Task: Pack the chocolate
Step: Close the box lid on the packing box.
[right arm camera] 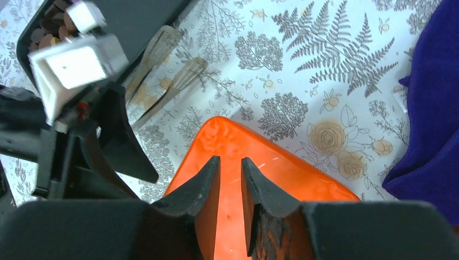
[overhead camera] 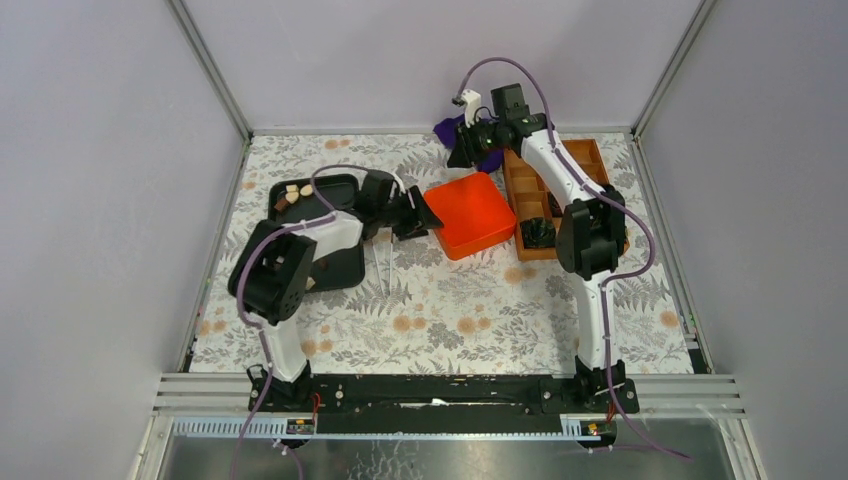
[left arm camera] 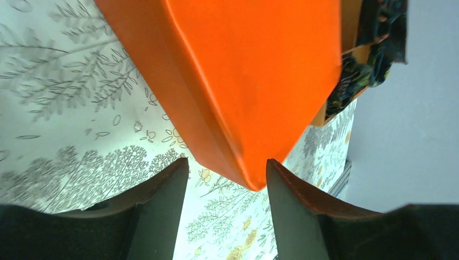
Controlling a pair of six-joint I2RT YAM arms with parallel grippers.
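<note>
Several small brown and cream pieces of chocolate (overhead camera: 293, 193) lie in the far corner of a black tray (overhead camera: 335, 265) on the left, and they also show as chocolate (right arm camera: 47, 33) at the top left of the right wrist view. An orange box lid (overhead camera: 470, 212) lies flat mid-table. My left gripper (overhead camera: 426, 215) is at its left corner. In the left wrist view the jaws of the left gripper (left arm camera: 227, 165) stand apart around the lid's corner (left arm camera: 251, 181), with a gap on both sides. My right gripper (right arm camera: 231, 160) hangs over the lid's far corner (right arm camera: 281, 162), with a narrow gap and nothing in it.
A wooden box with compartments (overhead camera: 585, 160) stands right of the lid, with a dark crinkled cup (overhead camera: 538, 233) in its near cell. A purple cloth (overhead camera: 447, 129) lies at the back edge. Clear tongs (overhead camera: 384, 266) lie on the flowered tablecloth near the tray.
</note>
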